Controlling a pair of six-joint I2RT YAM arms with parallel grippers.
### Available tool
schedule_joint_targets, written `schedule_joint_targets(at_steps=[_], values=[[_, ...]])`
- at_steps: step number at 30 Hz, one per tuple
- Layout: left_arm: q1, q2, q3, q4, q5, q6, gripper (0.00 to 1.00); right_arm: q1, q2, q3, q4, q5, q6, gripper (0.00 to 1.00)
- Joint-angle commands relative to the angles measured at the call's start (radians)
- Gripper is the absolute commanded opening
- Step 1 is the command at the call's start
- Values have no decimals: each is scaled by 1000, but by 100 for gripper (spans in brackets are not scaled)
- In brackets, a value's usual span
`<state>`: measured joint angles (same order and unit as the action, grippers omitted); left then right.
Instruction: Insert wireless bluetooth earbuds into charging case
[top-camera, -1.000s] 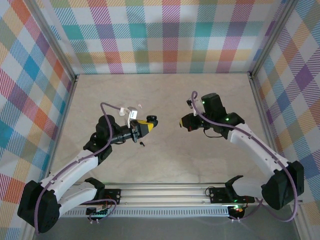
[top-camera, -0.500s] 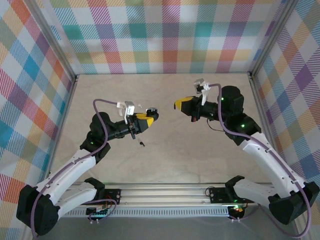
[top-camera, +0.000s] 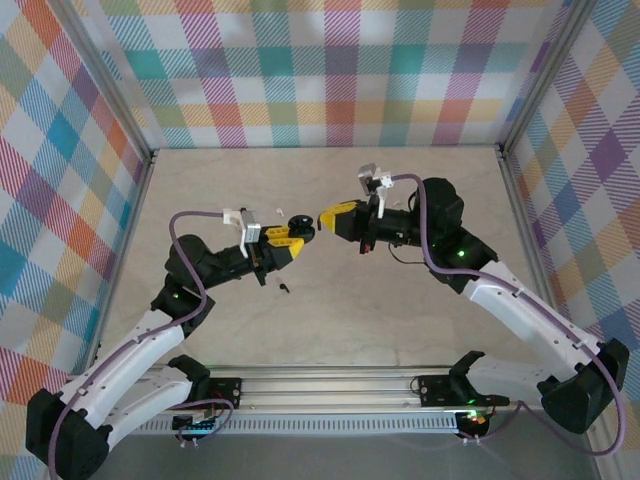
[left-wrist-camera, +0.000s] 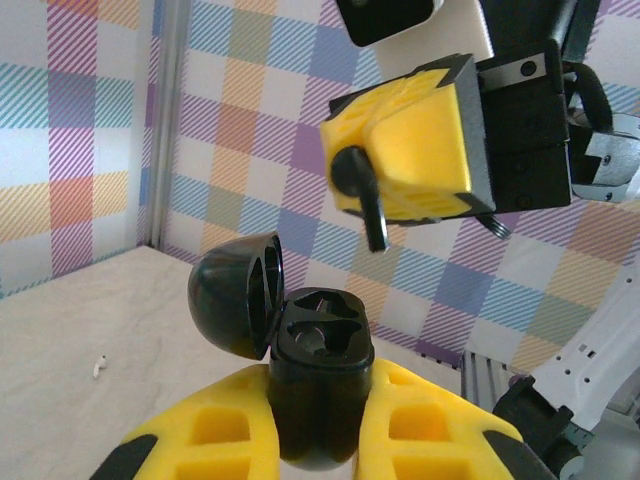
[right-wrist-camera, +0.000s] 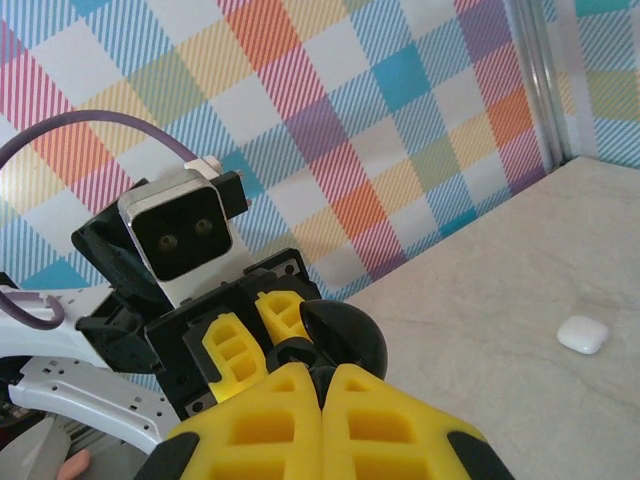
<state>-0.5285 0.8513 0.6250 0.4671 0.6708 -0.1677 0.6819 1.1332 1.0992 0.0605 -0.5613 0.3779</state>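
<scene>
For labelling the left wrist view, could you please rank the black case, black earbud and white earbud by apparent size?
Largest: black case, nearest the camera.
Next: black earbud.
Smallest: white earbud, farther off, so both earbuds may really match.

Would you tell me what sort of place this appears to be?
Probably a robot test cell: plaid walls enclose a beige table, with left arm and right arm on an aluminium rail.
</scene>
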Motion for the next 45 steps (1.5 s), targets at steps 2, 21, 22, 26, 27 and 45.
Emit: schedule_joint_targets(at_steps=[2,21,22,26,27,45], values=[[-16,-29,-19,26,-6,22,0,30,20,2,69,-8,-8,0],[-30,-35,-7,9,-13,-5,0,64,33,10,88,-1,-17,0],[-30,-35,-7,12,-13,-10,0,64,35,6,92,-2,-17,0],[-30,-34,-8,15,-13,-27,0,67,44,7,108,-7,-14,0],[-30,-35,-8,16,-14,-28,0,67,45,7,106,-8,-16,0],[-30,-52,-10,13,-19,-41,0,68,68,-19,137,6,5,0]])
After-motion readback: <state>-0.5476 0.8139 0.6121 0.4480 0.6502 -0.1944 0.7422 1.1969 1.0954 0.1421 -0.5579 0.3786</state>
